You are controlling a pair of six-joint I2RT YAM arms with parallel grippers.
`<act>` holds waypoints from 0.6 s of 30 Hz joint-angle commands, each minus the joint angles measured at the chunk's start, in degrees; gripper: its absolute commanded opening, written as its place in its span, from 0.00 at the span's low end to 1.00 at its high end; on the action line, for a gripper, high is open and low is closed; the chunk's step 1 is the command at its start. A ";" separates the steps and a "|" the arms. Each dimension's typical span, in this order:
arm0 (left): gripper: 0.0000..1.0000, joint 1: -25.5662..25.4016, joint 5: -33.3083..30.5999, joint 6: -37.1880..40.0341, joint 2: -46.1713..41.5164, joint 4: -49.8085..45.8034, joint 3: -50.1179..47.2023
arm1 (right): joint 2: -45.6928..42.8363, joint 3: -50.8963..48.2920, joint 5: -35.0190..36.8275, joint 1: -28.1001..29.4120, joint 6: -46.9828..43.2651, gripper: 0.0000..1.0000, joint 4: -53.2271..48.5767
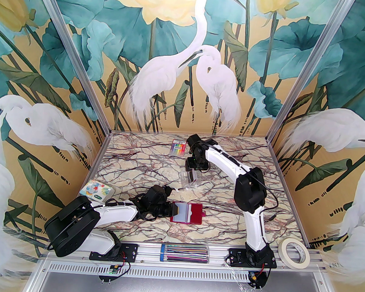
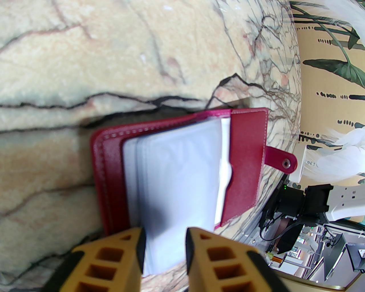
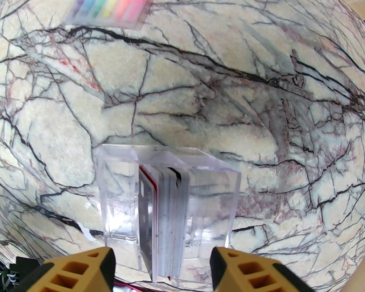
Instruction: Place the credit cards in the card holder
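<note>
The card holder (image 1: 194, 214) is a dark red wallet lying open on the marble table, its snap tab (image 2: 282, 161) pointing away from my left arm. My left gripper (image 2: 164, 248) is partly open at the near edge of its clear inner sleeves (image 2: 179, 176), which lie flat between the yellow fingers (image 2: 128, 251). The credit cards (image 3: 171, 216) stand on edge as a pale grey stack, with one dark card at the left, inside a small clear plastic box (image 3: 117, 199). Just above that box my right gripper (image 3: 162, 268) is open, one finger on each side of the stack, touching no card. From above, the right gripper (image 1: 190, 173) hangs over the box (image 1: 185, 178).
A rainbow-striped pack (image 1: 178, 147) lies at the back of the table. A colourful patterned white square (image 1: 95, 191) sits at the left edge. A roll of masking tape (image 1: 294, 253) and a clear tube of coloured sticks (image 1: 184, 253) rest on the front rail. Painted walls close in three sides.
</note>
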 commanded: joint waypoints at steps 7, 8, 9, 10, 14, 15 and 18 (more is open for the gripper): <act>0.30 -0.42 -1.91 0.60 -0.49 -2.98 -1.24 | 3.29 1.08 0.02 -0.10 -1.66 0.61 -2.39; 0.30 -0.36 -1.91 0.60 -0.45 -2.98 -1.27 | 3.59 1.05 -0.23 -0.10 -1.77 0.61 -2.43; 0.30 -0.37 -1.91 0.59 -0.57 -2.97 -1.25 | 3.79 1.07 -0.43 -0.12 -1.85 0.60 -2.43; 0.30 -0.37 -1.91 0.59 -0.59 -2.97 -1.27 | 3.96 1.08 -0.38 -0.12 -1.93 0.60 -2.43; 0.30 -0.38 -1.89 0.59 -0.56 -3.14 -1.10 | 4.70 1.15 0.19 -0.11 -2.02 0.60 -2.53; 0.30 -0.42 -1.82 0.59 -0.55 -3.15 -1.09 | 4.76 1.16 0.18 -0.12 -2.18 0.60 -2.52; 0.30 -0.39 -1.82 0.64 -0.55 -3.15 -1.00 | 5.18 1.51 0.73 -0.11 -2.27 0.59 -2.68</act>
